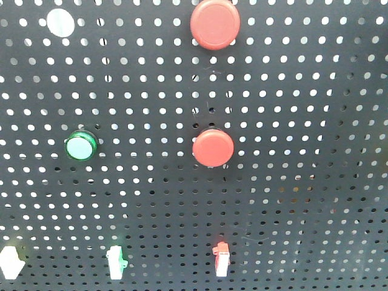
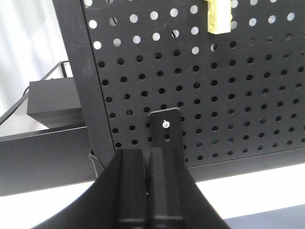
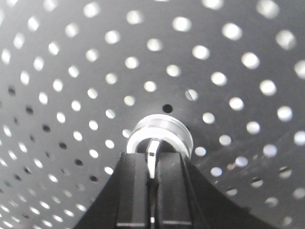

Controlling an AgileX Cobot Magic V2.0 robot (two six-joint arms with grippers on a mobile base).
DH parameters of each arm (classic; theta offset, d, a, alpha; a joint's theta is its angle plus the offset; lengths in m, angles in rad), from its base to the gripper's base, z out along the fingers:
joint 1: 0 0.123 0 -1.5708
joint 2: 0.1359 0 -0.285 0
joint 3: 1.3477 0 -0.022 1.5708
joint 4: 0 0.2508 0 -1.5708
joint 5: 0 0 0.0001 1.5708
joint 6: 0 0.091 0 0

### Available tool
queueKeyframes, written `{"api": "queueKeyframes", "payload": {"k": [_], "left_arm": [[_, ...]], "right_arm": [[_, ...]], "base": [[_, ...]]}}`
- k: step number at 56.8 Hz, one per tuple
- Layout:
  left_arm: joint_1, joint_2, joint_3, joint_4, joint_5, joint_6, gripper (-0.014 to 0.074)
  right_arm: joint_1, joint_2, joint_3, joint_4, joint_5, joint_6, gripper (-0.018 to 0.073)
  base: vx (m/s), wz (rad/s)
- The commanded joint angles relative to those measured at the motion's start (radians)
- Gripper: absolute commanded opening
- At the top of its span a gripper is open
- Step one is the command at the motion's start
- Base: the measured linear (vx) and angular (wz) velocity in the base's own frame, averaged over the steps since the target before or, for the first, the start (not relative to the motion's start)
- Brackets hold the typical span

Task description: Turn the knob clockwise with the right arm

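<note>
In the right wrist view the knob [image 3: 162, 130] is a silver ring on the black pegboard [image 3: 95, 71], with a narrow silver tab sticking out of its centre. My right gripper [image 3: 152, 161] is shut on that tab, and the tab stands upright between the two black fingers [image 3: 133, 181]. My left gripper [image 2: 147, 156] is shut and empty, low in front of the pegboard's bottom rail. Neither gripper nor the knob shows in the front view.
The front view shows the pegboard [image 1: 303, 121] with two red push buttons [image 1: 214, 23] [image 1: 213, 147], a green button [image 1: 81, 145], a white disc [image 1: 60, 23] and small toggle switches [image 1: 222, 257] along the bottom. The left wrist view shows a yellow piece [image 2: 219, 16], a screwed black bracket [image 2: 165, 125] and a black box [image 2: 50, 102].
</note>
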State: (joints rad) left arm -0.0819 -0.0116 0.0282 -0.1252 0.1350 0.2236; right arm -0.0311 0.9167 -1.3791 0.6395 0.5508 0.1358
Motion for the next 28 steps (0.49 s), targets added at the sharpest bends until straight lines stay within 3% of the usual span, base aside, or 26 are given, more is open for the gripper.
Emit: {"api": "queueKeyframes", "payload": {"k": [1,18,28], "left_arm": [[-0.008,-0.016,0.033,-0.01,-0.086,-0.004,-0.0006],[-0.008,-0.016,0.033,-0.01,-0.086,-0.004,-0.0006],[-0.008,-0.016,0.033,-0.01,-0.086,-0.004,-0.0006]], "right_arm": [[0.009,0.007,-0.038,0.124,-0.144,0.019,-0.0008],[0.009,0.007,-0.038,0.126,-0.147,-0.093,0.0024],[0.009,0.007,-0.038,0.129,-0.144,-0.097,0.0161]], "base": [[0.0,0.0],[0.0,0.0],[0.0,0.0]]}}
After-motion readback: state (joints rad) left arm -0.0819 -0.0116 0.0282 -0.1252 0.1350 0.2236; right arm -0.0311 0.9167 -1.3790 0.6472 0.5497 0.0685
